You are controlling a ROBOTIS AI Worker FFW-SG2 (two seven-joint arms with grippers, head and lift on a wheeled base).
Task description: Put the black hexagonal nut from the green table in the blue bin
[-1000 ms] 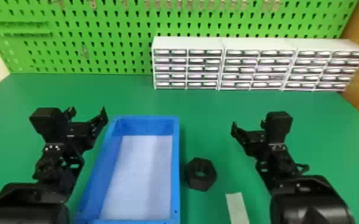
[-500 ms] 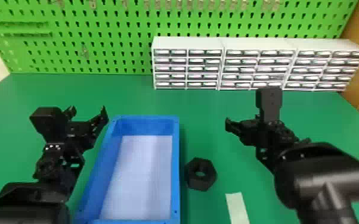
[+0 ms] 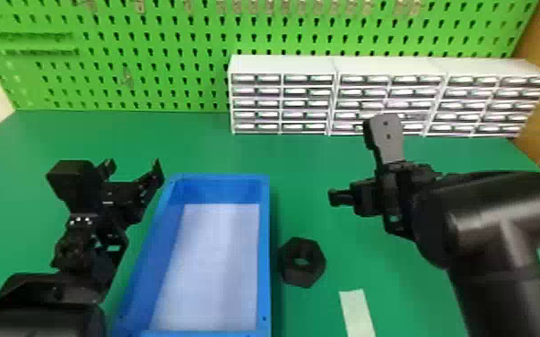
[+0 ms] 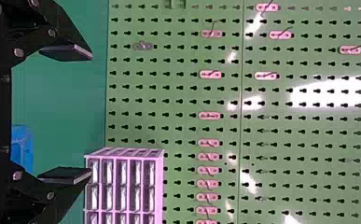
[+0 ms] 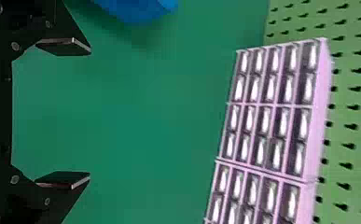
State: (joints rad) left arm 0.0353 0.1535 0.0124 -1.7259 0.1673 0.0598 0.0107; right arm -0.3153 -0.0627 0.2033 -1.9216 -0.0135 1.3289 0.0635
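counter (image 3: 170,143) in green spreads out before you, and a green pegboard (image 3: 148,24) stands along its far side. in front of that you have white drawer cabinets (image 3: 282,65) in a row. nearer you, left of the middle, sits the blue bin (image 3: 219,189) with its pale floor. your left pincer (image 3: 133,168) is by the bin's far left corner, spread wide and empty. your right pincer (image 3: 337,198) is up beyond the nut and to its right, also wide open with nothing in it. your black hexagonal nut (image 3: 308,274) lies flat on the counter, just right of the bin, near a pale strip (image 3: 356,313).
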